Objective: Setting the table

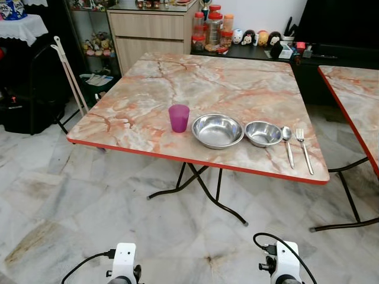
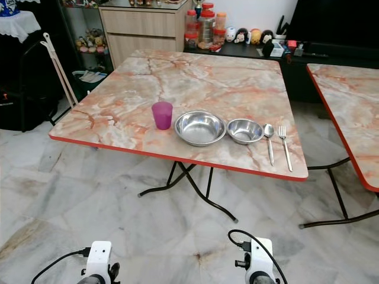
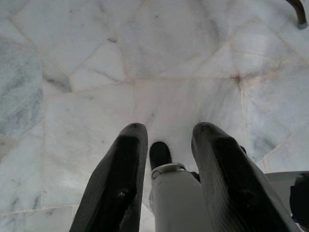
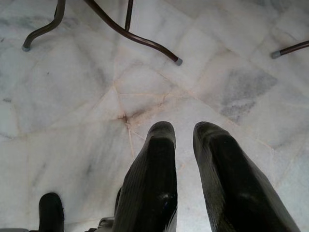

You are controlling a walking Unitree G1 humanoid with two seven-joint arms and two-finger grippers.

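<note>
Both grippers hang low over the pale marble floor (image 1: 53, 207), well short of the table: the left gripper (image 3: 166, 133) has its two black fingers parted with nothing between them but floor, and the right gripper (image 4: 183, 130) likewise holds nothing, its fingers a narrow gap apart. On the marble-patterned table (image 1: 237, 83) with its red edge, five things stand in a row near the front edge: one purple cup (image 1: 179, 118), one large steel bowl (image 1: 217, 130), one smaller steel bowl (image 1: 263, 133) touching it, one spoon (image 1: 287, 142) and one fork (image 1: 304, 149) side by side. A second table (image 1: 355, 100) of the same pattern is cut off at the right. Jars (image 1: 212, 29) with red lids and small figurines (image 1: 254, 37) crowd a dark counter behind; their labels are too small to read.
</note>
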